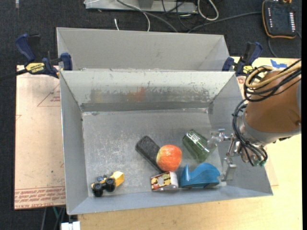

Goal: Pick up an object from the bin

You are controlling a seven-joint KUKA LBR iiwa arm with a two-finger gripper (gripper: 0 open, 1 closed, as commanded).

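My gripper (224, 152) hangs over the bin's right side, low near the right wall, open with nothing between its fingers. Just left of it a green translucent bottle-like thing (195, 144) lies tilted on the floor. Below that, a blue curved plastic piece (199, 175) rests by the front wall, close to the lower fingertip (226, 169). An orange-red ball (169, 157) sits further left, touching a black rectangular block (147, 149).
A small colourful box (164, 181) lies against the front wall beside the blue piece. A yellow and black toy vehicle (107, 182) stands in the front left corner. The arm's orange cover and cables sit over the right rim.
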